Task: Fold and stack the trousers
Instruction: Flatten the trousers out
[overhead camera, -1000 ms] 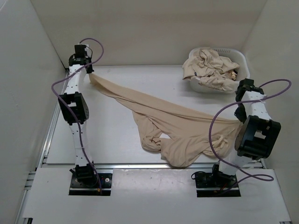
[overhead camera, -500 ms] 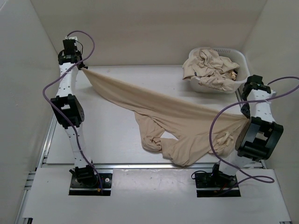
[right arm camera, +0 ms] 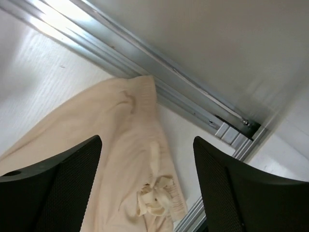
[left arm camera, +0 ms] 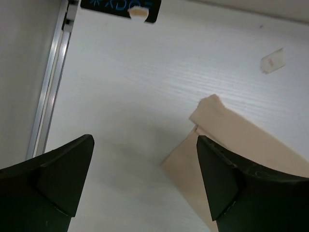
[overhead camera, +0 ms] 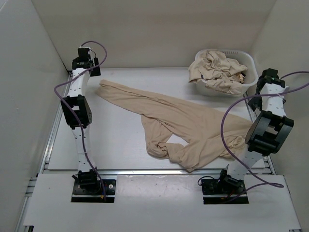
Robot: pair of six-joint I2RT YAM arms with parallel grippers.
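Observation:
One pair of beige trousers lies spread on the table, one leg stretched to the far left with its cuff on the surface, the other leg bunched near the front. The waistband with its drawstring lies by the right rail. My left gripper hovers open above the cuff, holding nothing; in the left wrist view it is just left of the cuff. My right gripper is raised, open and empty; in the right wrist view it hangs over the waistband.
A white laundry basket at the back right holds more crumpled beige trousers. Metal rails run along the table's left edge and right edge. White walls enclose the table on three sides.
Both grippers let go of the trousers, which dropped from taut in the air to flat on the table. The left gripper moved slightly right; the right gripper rose toward the back.

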